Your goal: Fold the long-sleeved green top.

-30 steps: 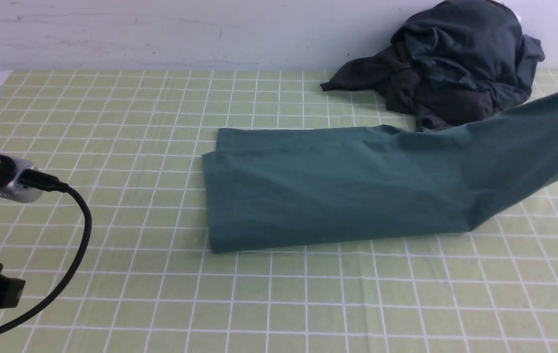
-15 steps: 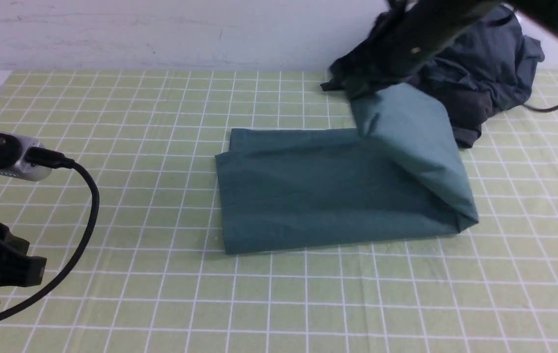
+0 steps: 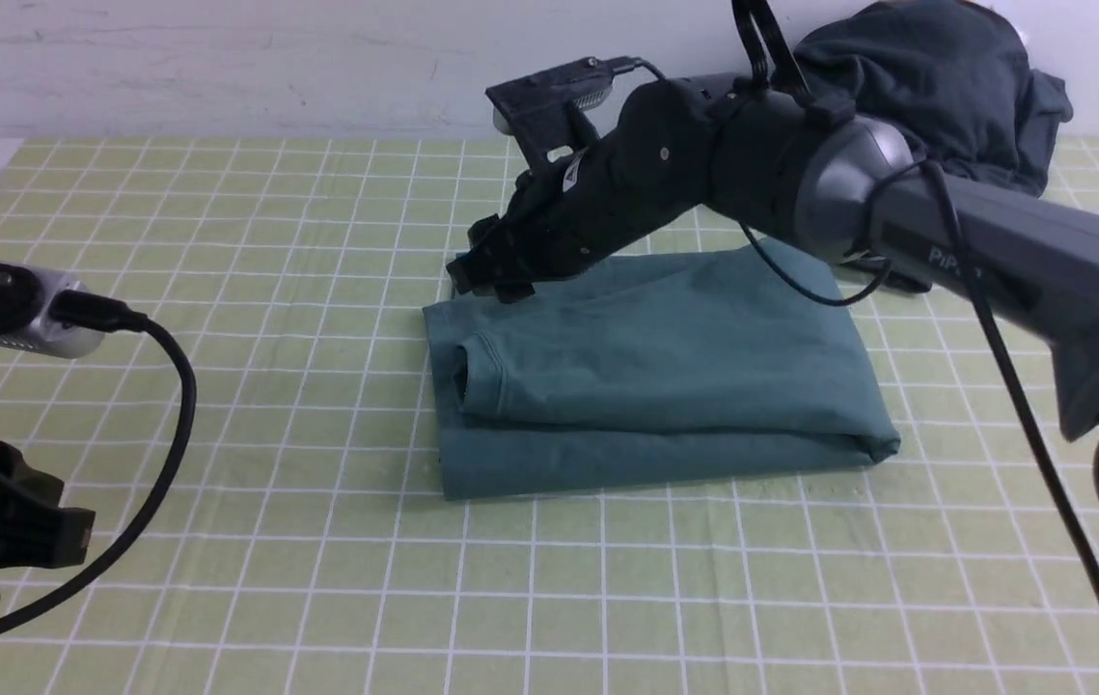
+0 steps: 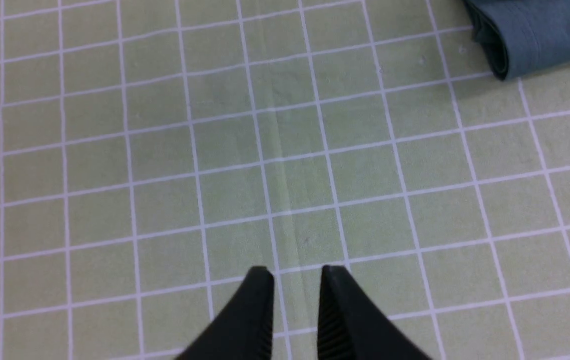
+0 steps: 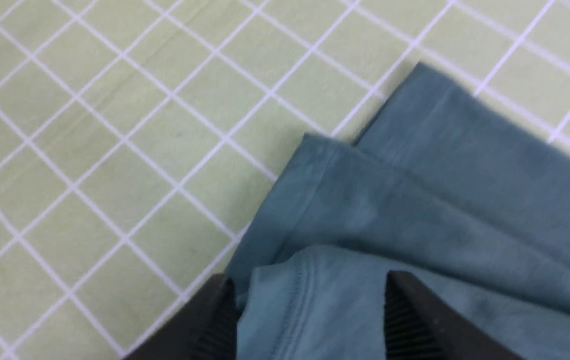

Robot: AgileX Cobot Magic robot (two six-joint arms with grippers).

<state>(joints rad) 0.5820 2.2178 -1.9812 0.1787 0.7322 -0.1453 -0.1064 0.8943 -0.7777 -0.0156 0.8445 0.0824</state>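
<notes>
The muted teal-green cotton long-sleeved top (image 3: 655, 386) now lies doubled into a compact rectangle in front of the dark charcoal heap of clothes (image 3: 935, 87). A second ago its right half was held aloft. The right gripper (image 5: 310, 320), jaws spread, has released it; the narrowly parted left gripper (image 4: 295, 312) holds nothing. Folding seems nearly complete.

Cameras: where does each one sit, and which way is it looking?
Front view: sits between the arms, looking forward over the checked cloth at the green top and dark clothes heap; both arms show.
Left wrist view: looks down at cloth; left gripper tips show, slightly apart.
Right wrist view: looks down at the top's corner; right gripper open astride it.
Shared: all three show the green top.
</notes>
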